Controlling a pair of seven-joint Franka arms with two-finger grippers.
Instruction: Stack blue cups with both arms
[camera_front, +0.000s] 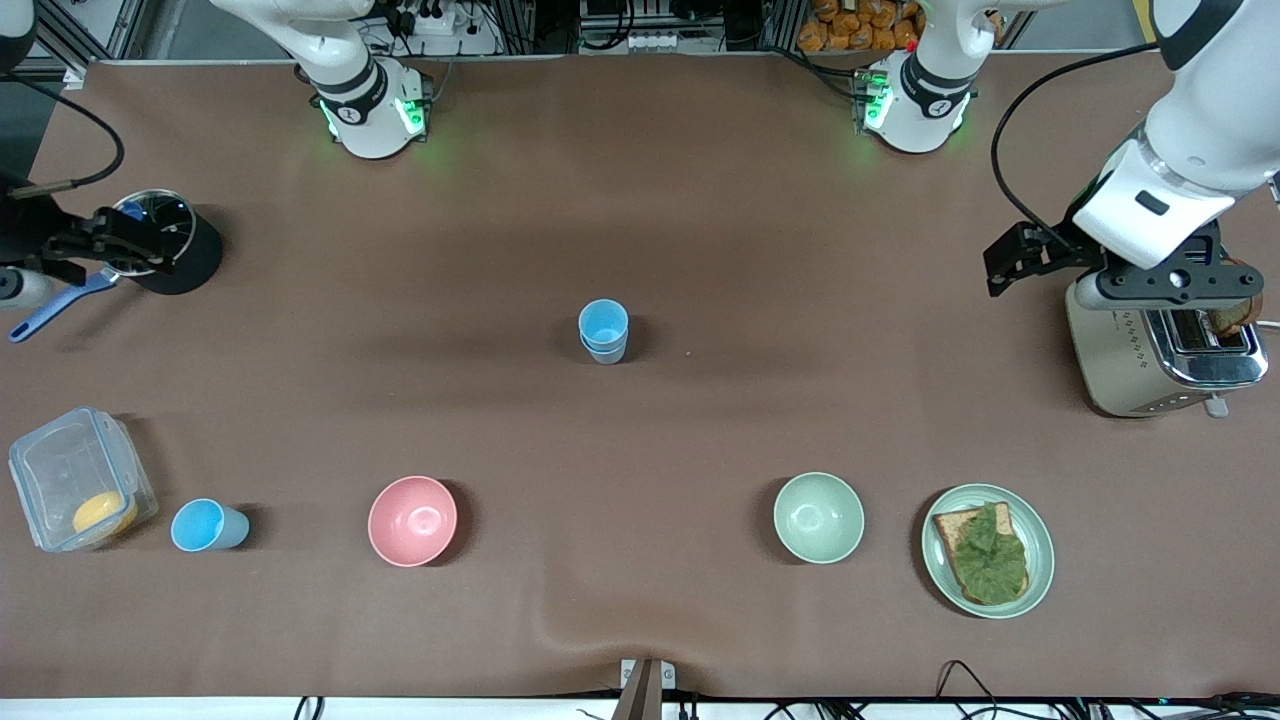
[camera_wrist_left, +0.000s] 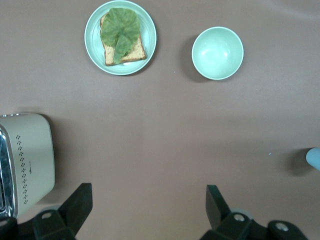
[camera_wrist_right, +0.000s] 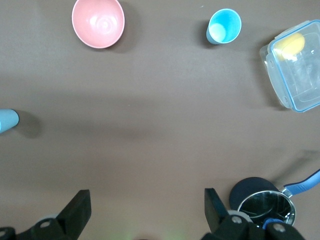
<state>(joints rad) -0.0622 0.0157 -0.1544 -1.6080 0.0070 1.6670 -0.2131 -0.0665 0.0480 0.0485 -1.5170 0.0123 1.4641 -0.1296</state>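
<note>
Two blue cups (camera_front: 603, 330) stand nested as one stack at the middle of the table; the stack's edge shows in the left wrist view (camera_wrist_left: 313, 158) and in the right wrist view (camera_wrist_right: 7, 120). A third blue cup (camera_front: 205, 525) stands alone near the front camera at the right arm's end, also in the right wrist view (camera_wrist_right: 223, 26). My left gripper (camera_front: 1170, 288) is open and empty over the toaster (camera_front: 1160, 355), its jaws wide apart in its wrist view (camera_wrist_left: 149, 200). My right gripper (camera_front: 115, 245) is open and empty over a black pot (camera_front: 175, 250), jaws wide apart (camera_wrist_right: 147, 202).
A pink bowl (camera_front: 412, 520), a pale green bowl (camera_front: 818, 517) and a plate with toast and lettuce (camera_front: 987, 550) stand in a row near the front camera. A clear lidded box (camera_front: 75, 480) stands beside the lone cup. The pot has a blue handle.
</note>
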